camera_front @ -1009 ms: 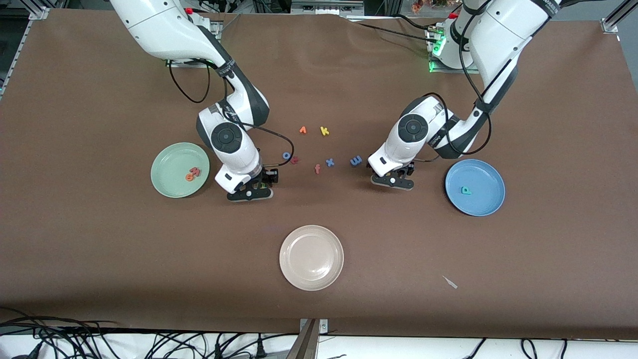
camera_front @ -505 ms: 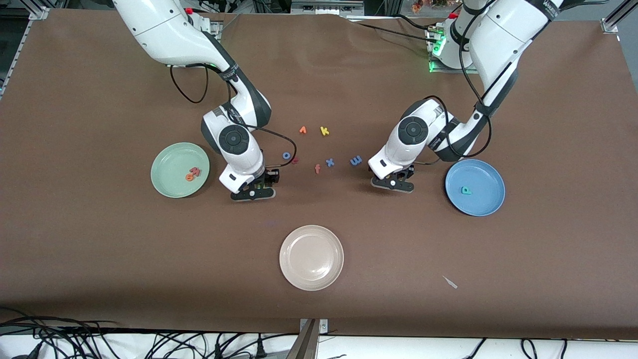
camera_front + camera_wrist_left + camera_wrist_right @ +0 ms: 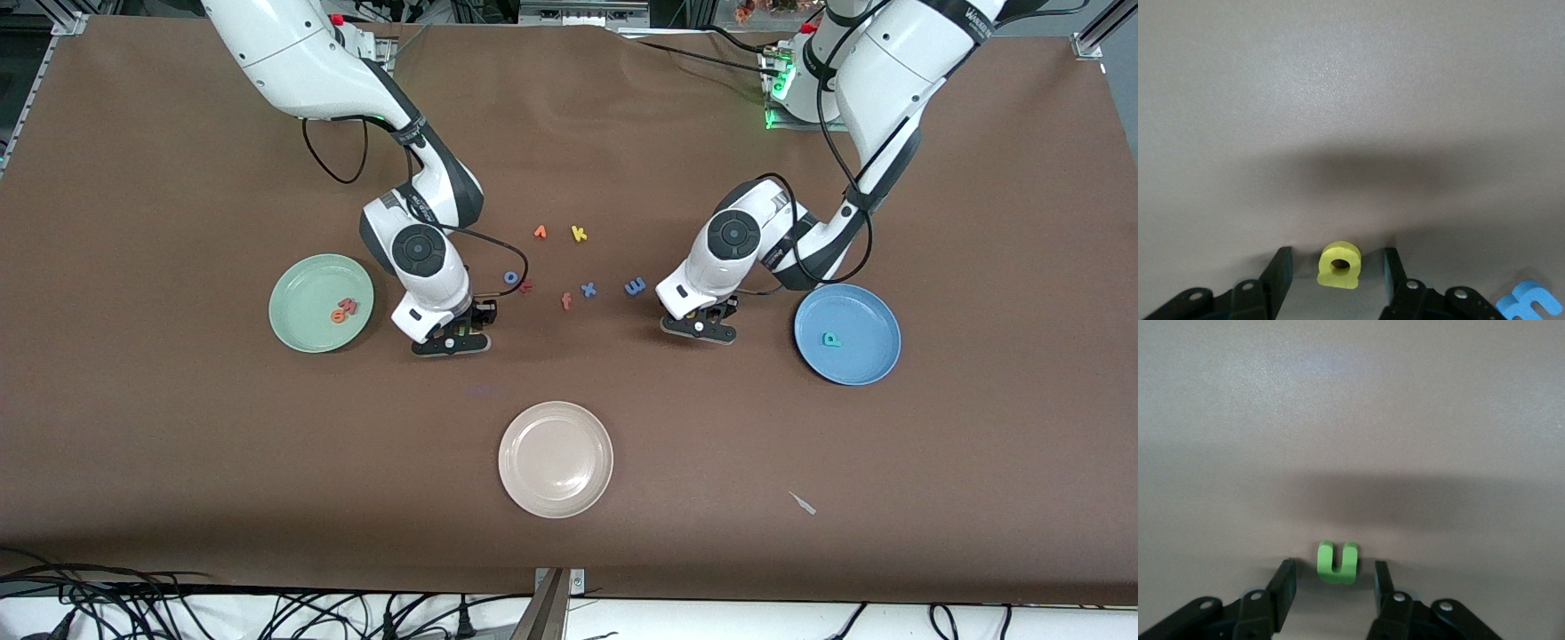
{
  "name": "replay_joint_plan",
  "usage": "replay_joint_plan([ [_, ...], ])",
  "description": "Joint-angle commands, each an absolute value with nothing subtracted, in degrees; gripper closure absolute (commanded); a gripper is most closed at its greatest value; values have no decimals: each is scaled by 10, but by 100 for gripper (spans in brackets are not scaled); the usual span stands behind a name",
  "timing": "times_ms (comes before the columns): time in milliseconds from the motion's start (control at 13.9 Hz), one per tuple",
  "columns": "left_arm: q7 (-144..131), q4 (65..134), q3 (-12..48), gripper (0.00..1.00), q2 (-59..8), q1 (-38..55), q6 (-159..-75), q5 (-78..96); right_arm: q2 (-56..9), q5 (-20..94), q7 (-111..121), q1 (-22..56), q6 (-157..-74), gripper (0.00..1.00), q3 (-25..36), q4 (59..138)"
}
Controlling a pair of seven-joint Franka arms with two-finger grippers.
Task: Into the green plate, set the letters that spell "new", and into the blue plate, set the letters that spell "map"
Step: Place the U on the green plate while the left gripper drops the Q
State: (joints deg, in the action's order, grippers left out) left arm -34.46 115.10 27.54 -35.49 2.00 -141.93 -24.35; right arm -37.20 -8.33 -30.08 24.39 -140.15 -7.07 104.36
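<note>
Left gripper (image 3: 1338, 270) low on the matte brown table (image 3: 178, 462), fingers spread with a gap each side of the chunky yellow foam "a" (image 3: 1339, 265); the blue "m" (image 3: 634, 286) lies just beside. Right gripper (image 3: 1331, 583) likewise straddles the green "n" (image 3: 1337, 562), not touching. Both jaw pairs are narrower than a second ago; glossy green plate (image 3: 298, 333) holds the orange "e" (image 3: 339, 315) and pink "w" (image 3: 350, 306), blue plate (image 3: 867, 360) the teal "p" (image 3: 830, 339).
</note>
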Motion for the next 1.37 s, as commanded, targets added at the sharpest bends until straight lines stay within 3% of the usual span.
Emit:
replay_joint_plan([
  [0, -356, 1143, 273, 45, -359, 22, -1414, -266, -372, -96, -316, 247, -1407, 50, -69, 1048],
  [144, -356, 1144, 273, 51, -359, 21, -1413, -267, -373, -97, -316, 248, -1409, 54, -69, 1048],
  [361, -356, 1146, 273, 58, -359, 21, -1413, -266, -374, -97, -316, 247, -1409, 70, -69, 1048],
  [577, -356, 1147, 273, 65, -359, 20, -1412, -267, -371, -97, -309, 243, -1406, 80, -69, 1046],
  [793, -355, 1145, 273, 70, -359, 19, -1401, -266, -352, -96, -281, 240, -1388, 80, -56, 1044],
  [1154, -347, 1130, 274, 76, -352, 11, -1368, -266, -302, -84, -149, 200, -1283, 80, -35, 1034],
  [1298, -327, 1097, 275, 79, -352, 11, -1304, -265, -269, -77, -87, 158, -1265, 80, -33, 1056],
])
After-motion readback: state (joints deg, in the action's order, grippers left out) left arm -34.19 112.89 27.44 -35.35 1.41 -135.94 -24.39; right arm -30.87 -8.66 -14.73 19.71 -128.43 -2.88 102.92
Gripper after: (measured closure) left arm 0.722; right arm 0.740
